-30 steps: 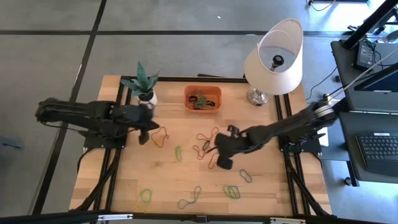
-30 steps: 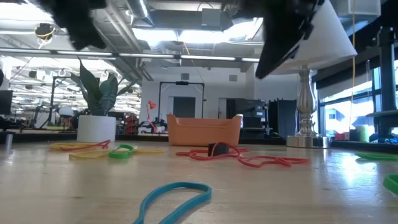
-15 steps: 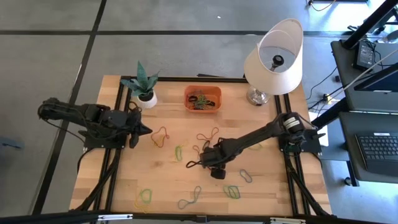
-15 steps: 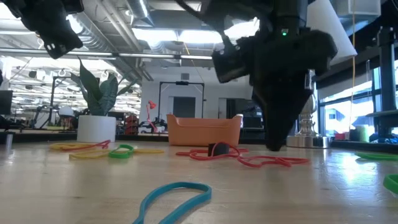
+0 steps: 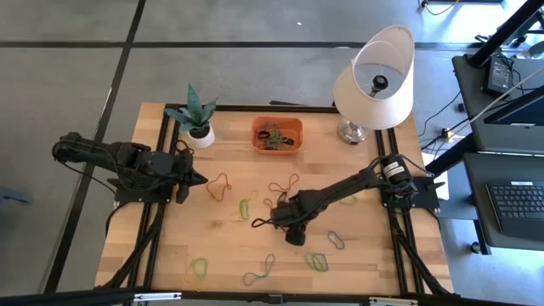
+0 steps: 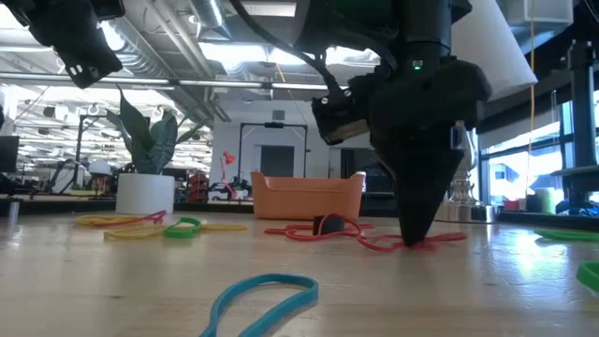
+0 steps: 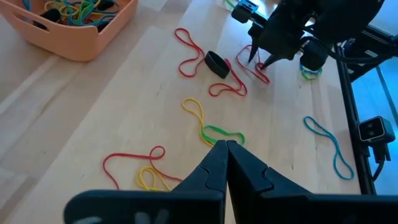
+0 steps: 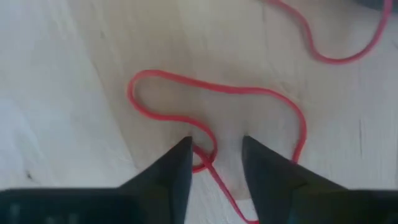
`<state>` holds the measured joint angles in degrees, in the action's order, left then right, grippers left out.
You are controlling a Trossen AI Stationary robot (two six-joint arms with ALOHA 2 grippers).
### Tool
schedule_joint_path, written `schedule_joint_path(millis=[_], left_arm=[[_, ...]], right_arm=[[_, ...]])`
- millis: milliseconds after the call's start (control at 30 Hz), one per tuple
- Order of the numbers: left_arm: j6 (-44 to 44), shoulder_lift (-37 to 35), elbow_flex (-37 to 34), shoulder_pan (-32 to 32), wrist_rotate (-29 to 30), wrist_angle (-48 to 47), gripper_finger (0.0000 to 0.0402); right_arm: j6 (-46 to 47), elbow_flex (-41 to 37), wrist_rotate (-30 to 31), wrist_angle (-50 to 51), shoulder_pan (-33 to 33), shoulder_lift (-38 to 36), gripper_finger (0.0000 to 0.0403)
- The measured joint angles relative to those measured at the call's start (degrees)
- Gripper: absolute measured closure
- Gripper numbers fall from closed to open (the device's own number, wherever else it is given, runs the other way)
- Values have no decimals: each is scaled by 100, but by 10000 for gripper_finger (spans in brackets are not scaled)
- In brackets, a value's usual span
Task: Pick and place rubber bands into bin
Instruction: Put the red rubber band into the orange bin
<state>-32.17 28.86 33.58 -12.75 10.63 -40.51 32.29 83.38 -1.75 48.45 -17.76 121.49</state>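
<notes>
Rubber bands lay scattered over the wooden table (image 5: 374, 255), with the orange bin (image 5: 277, 134) standing at the far edge between the plant pot (image 5: 201, 133) and the lamp (image 5: 374, 78), already holding a few bands. We had our right arm stretched toward the middle of the table, well short of the bin, and our left arm waiting off to the left side, its gripper (image 7: 222, 149) pressed closed and empty, so the right was plainly the nearer one. Our right gripper (image 8: 214, 152) pointed straight down with its tips at the tabletop, directly over a red rubber band (image 8: 211, 93). That band's long, wavy loop ran crosswise to the fingers, and a twisted stretch of it passed right between them. The fingers (image 8: 177, 165) stood narrowly apart, straddling that strand without yet pinching it, and held nothing.
</notes>
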Motion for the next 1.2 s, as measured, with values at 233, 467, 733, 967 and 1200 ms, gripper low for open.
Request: schedule_joint_path(millis=[233, 467, 733, 967, 1200], left_arm=[[426, 0, 0, 4, 4, -2, 400], [701, 15, 0, 4, 176, 0, 400], [699, 32, 0, 9, 548, 1, 400], [696, 56, -2, 13, 1204, 3, 400], [688, 131, -2, 13, 1671, 4, 400]], right_arm=[[387, -31, -188, -74, 61, -173, 392], [521, -31, -132, -72, 195, -1121, 399], [192, -33, 1003, -15, 584, -2419, 400], [-1068, -38, 1267, -805, 1538, -3075, 401], [-2062, -31, 932, -1828, 2721, -2971, 402]])
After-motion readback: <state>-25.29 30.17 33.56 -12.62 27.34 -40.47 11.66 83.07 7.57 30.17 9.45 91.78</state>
